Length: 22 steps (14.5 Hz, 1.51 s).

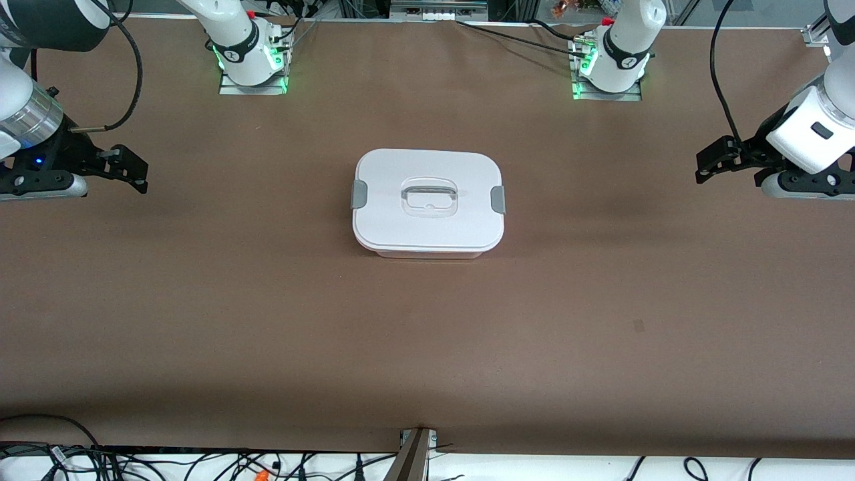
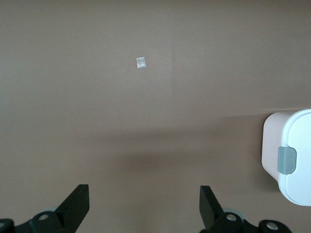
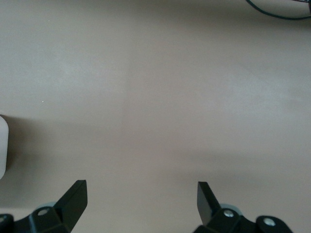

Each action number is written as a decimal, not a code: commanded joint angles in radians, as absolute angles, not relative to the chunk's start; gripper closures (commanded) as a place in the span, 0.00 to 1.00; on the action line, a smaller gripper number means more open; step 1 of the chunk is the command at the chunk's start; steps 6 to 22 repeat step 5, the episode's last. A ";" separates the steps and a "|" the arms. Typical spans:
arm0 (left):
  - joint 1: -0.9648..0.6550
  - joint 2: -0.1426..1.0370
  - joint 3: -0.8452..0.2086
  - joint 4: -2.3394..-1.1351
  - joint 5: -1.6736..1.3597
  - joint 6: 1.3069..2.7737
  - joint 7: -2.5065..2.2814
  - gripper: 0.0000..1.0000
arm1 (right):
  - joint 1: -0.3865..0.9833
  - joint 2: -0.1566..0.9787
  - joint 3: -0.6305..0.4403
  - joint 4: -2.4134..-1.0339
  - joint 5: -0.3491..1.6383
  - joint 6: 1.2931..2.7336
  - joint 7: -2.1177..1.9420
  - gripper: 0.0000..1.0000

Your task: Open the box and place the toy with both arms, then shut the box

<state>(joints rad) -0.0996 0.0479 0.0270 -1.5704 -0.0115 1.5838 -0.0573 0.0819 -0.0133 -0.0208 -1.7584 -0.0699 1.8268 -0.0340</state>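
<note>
The box [image 1: 427, 204] sits in the middle of the table with its white lid on, a grey clip [image 1: 359, 194] at each end and the recessed handle [image 1: 429, 196] in the centre. Its pale pink wall and one clip show at the edge of the left wrist view [image 2: 286, 158]; a sliver of it shows in the right wrist view [image 3: 3, 145]. The toy is out of view. My left gripper [image 1: 707, 164] is open and empty over the table at the left arm's end. My right gripper [image 1: 133, 170] is open and empty over the right arm's end. Both are well apart from the box.
The brown table top [image 1: 427, 347] is bare around the box. The arm bases [image 1: 250, 57] stand along the table's edge farthest from the front camera. A small pale speck [image 2: 141, 62] lies on the table in the left wrist view. Cables lie along the table's near edge.
</note>
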 commanded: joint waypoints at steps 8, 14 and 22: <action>-0.095 0.048 0.011 -1.554 0.011 1.559 -0.061 0.00 | 0.086 -0.015 -0.023 -1.770 -0.046 1.830 -0.020 0.00; -0.095 0.048 0.011 -1.554 0.011 1.559 -0.061 0.00 | 0.086 -0.015 -0.023 -1.770 -0.046 1.830 -0.020 0.00; -0.095 0.048 0.011 -1.554 0.011 1.559 -0.061 0.00 | 0.086 -0.015 -0.023 -1.770 -0.046 1.830 -0.020 0.00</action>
